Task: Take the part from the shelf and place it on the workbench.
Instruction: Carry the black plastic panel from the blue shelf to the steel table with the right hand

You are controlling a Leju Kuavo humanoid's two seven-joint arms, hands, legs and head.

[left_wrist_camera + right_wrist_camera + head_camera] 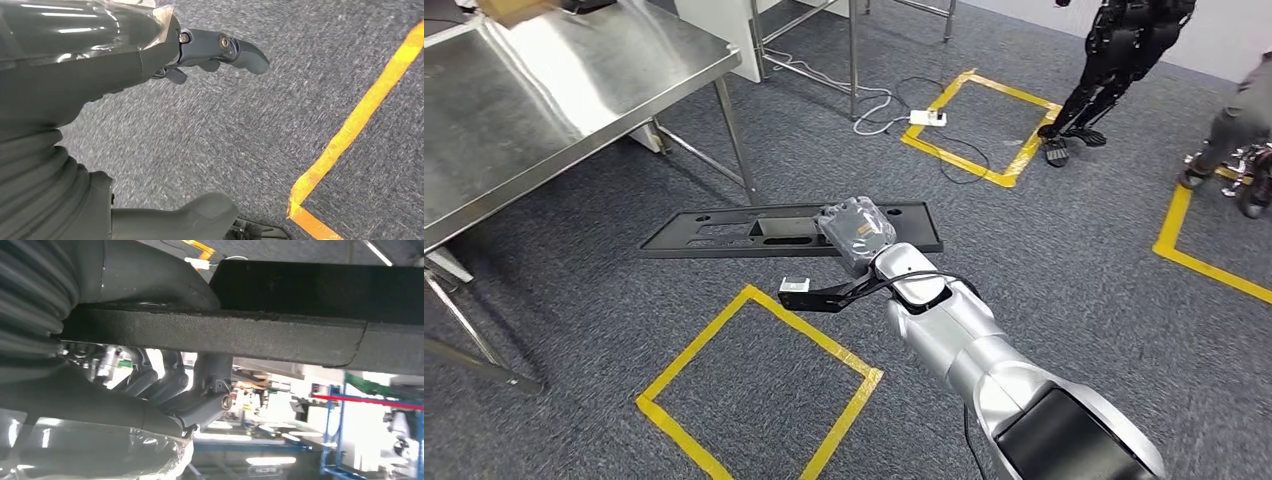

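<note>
1. Grey carpet floor (1064, 270) marked with yellow tape squares (754, 385); a white power strip (927, 118) and its cables lie near the far square.
2. A steel workbench (534, 100) stands at the upper left of the head view, well apart from the part.
3. The part (724, 232), a long flat black panel with cut-outs, is held level above the floor, between the workbench and the nearest tape square.
4. The right hand (856, 235) grips the part toward one end; in the right wrist view the thumb lies on one face and the fingers (172, 385) curl under the other.
5. The left hand (125, 65) hangs over the carpet, holding nothing, fingers apart.
6. At the far right stand a black humanoid robot (1114, 60) and a crouching person (1239, 130).
</note>
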